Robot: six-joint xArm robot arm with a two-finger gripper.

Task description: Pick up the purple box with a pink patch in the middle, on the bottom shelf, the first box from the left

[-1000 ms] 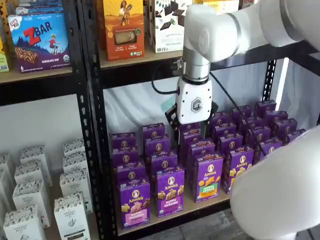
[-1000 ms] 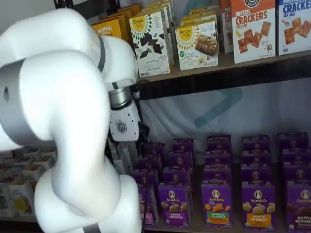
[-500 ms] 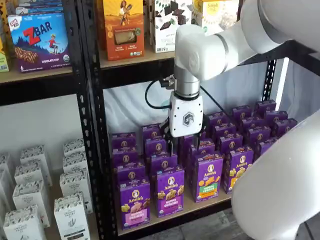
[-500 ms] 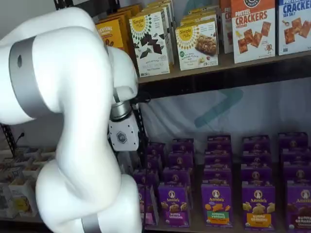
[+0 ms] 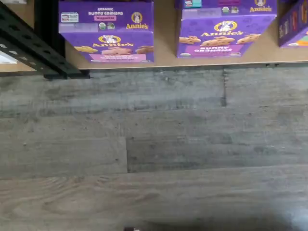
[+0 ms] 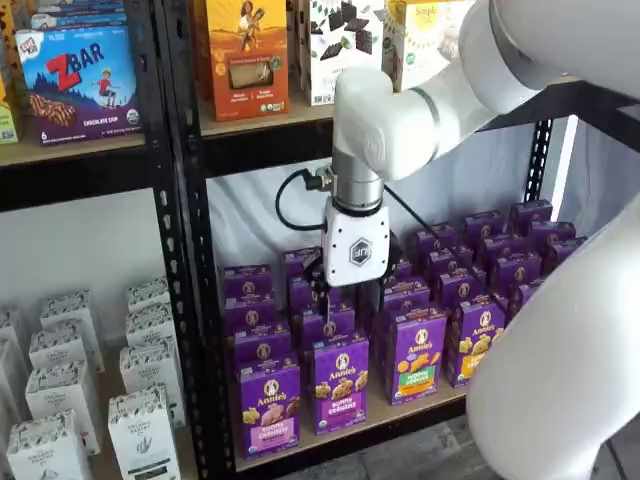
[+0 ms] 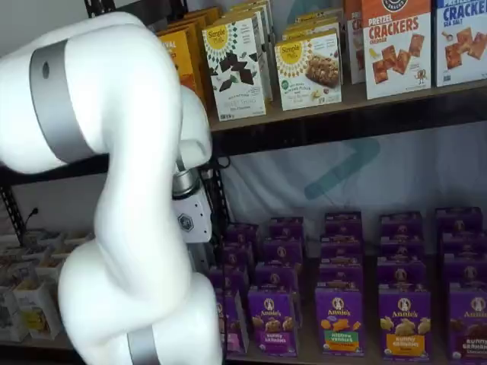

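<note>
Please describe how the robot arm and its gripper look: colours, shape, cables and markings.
The arm is glossy white, made of thick rounded segments with grey bands at the joints. The gripper has a white boxy body carrying a dark hexagonal logo, with black fingers below. A black cable loops beside the wrist.

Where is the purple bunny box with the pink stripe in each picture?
Wrist view: the purple box sits on the tan bottom shelf beside the black rack post.
A shelf view: it stands at the front, beside the post, pink panel facing out.
A shelf view: the white arm hides nearly all of it.
Shared landmark: the Bunny Grahams box right next to it.
</note>
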